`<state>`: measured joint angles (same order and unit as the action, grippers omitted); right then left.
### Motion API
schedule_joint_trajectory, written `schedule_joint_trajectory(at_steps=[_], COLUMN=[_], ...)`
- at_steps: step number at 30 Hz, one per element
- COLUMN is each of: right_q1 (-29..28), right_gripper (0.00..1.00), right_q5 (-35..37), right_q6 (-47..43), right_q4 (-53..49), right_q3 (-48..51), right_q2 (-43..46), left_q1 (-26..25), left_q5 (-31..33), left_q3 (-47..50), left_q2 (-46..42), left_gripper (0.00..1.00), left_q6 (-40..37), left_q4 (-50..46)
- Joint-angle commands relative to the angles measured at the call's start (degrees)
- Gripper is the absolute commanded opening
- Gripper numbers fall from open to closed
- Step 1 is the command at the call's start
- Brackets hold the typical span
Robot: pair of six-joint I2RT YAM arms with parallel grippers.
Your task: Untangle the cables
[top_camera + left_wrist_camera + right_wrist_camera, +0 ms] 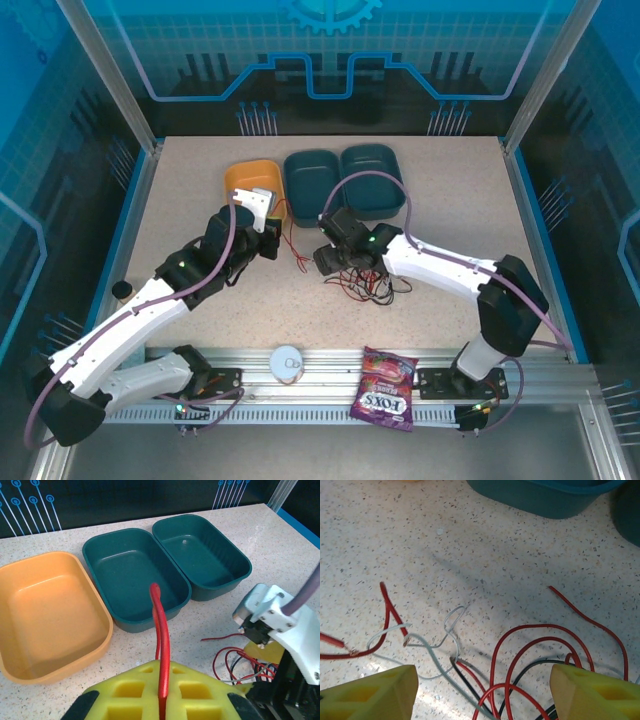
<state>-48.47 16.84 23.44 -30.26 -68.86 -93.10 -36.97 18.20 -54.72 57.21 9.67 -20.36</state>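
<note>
The cables [370, 285] lie in a loose tangle of red, black and grey on the table centre. My left gripper [164, 692] is shut on a red cable [160, 625], which rises from between its yellow pads. In the top view this gripper [268, 218] sits in front of the orange tray, and the red cable [292, 245] trails from it towards the tangle. My right gripper [485, 680] stands open just above the tangle, with red loops [540, 640], a grey cable [447, 625] and a black cable [530, 667] between its fingers, untouched.
An orange tray [250, 176] and two teal trays [312, 180] [372, 176] stand in a row at the back. A candy bag [385, 390] and a white round disc [287, 361] rest on the front rail. The right arm's wrist [272, 615] is close to my left gripper.
</note>
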Motion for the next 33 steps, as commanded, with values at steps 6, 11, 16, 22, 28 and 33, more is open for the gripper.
schedule_joint_trajectory(at_steps=[6, 11, 16, 22, 28, 33], right_q1=[2.37, 4.67, 5.78, 6.72, 7.09, 7.13], right_gripper=[0.63, 0.43, 0.33, 0.41, 0.44, 0.44], right_q5=[1.28, -2.51, -2.78, -3.0, -2.68, -2.71], right_q6=[0.97, 2.83, 3.98, 5.28, 6.22, 6.18], right_q4=[-1.01, 1.48, 1.17, 0.7, 0.32, 0.14], right_q3=[-0.13, 3.12, 4.47, 5.77, 6.61, 6.55], right_q2=[-3.27, -3.18, -3.16, -3.41, -3.49, -3.28], left_q1=[0.43, 0.58, 0.85, 1.72, 2.59, 2.78], left_q5=[2.33, 2.74, 4.56, 7.6, 9.98, 10.5], left_q3=[-3.59, -3.99, -4.8, -6.6, -8.89, -10.53], left_q2=[-3.89, -5.85, -6.8, -8.64, -11.1, -12.19], left_gripper=[0.0, 0.01, 0.01, 0.01, 0.01, 0.02], left_q6=[-3.32, -3.89, -5.12, -7.17, -9.58, -11.79], left_q4=[-1.43, -1.49, -1.84, -1.97, -0.79, 1.33])
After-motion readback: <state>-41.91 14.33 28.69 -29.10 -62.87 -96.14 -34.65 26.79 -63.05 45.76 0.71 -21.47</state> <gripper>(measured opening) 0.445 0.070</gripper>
